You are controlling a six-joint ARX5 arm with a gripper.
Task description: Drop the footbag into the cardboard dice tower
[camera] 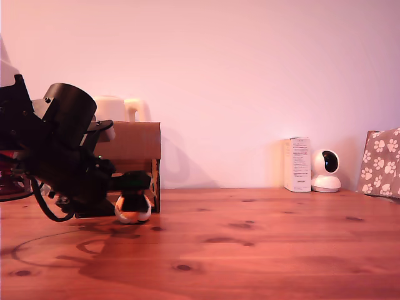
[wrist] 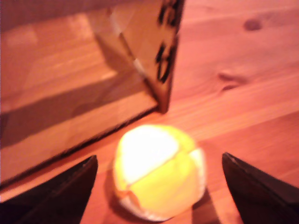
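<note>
**Open claw straddles the footbag beside the tower**

The gripper (wrist: 159, 186) hangs low with its jaws spread wide, released, one either side of the footbag (wrist: 158, 170), ready to close. The footbag rests on the wooden table (camera: 262, 250), just outside the cardboard dice tower (camera: 134, 147)'s lower front corner.

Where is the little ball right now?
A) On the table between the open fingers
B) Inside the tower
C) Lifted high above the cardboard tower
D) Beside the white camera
A: the footbag rests on the wooden table between the spread fingers, just before the cardboard dice tower.
</note>
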